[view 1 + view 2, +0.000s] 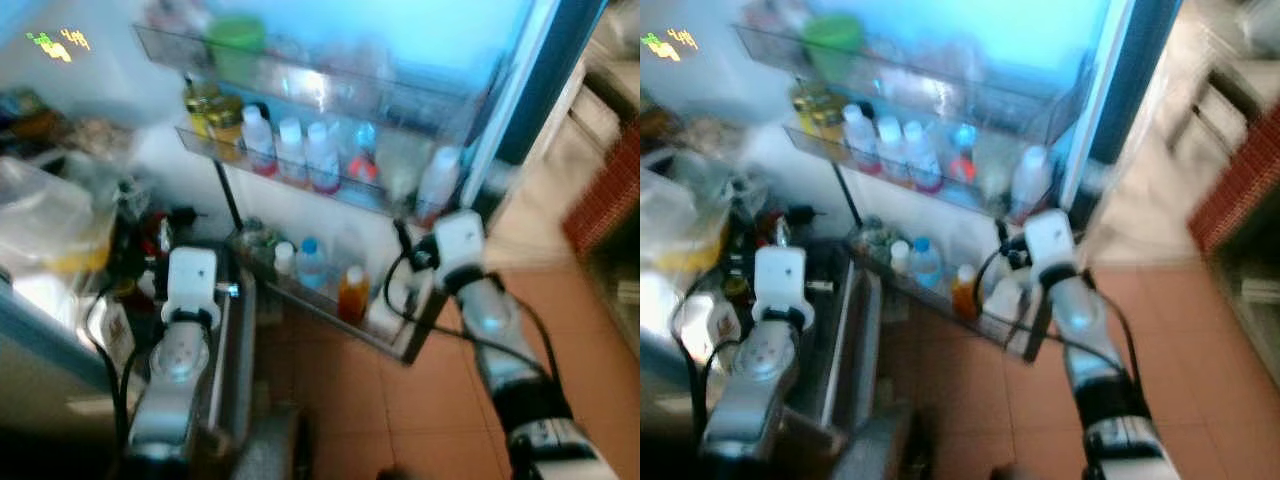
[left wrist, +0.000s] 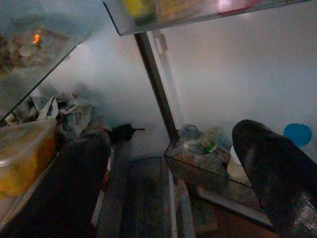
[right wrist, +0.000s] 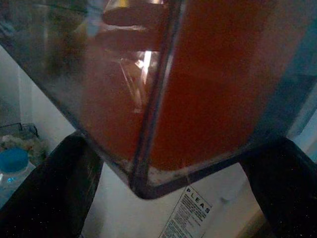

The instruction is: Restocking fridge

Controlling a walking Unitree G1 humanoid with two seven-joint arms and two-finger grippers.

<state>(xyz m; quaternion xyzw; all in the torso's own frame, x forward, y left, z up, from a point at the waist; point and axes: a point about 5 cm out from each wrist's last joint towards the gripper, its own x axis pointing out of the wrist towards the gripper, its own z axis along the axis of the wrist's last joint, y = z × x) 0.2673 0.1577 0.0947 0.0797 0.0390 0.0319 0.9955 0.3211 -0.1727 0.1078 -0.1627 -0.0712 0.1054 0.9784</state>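
The fridge door (image 1: 400, 60) stands open, and its clear shelves hold yellow-lidded jars (image 1: 212, 112), several white-capped bottles (image 1: 290, 150) and a green-lidded tub (image 1: 237, 45). On the lowest door shelf (image 1: 330, 310) are a blue-capped bottle (image 1: 310, 262) and an orange bottle (image 1: 352, 290). My left gripper (image 2: 171, 136) is open and empty, pointing at the gap between the fridge body and that shelf. My right gripper (image 3: 178, 146) is open just below the corner of a clear door shelf (image 3: 148, 173), one finger on each side. Both views from the head are blurred.
A clear box with yellow contents (image 1: 50, 225) and crumpled bags (image 2: 59, 111) sit inside the fridge at the left. Orange floor tiles (image 1: 420, 400) lie below the door. A red-brown furniture edge (image 1: 605, 195) stands at the right. A lit display (image 1: 60, 43) glows at the upper left.
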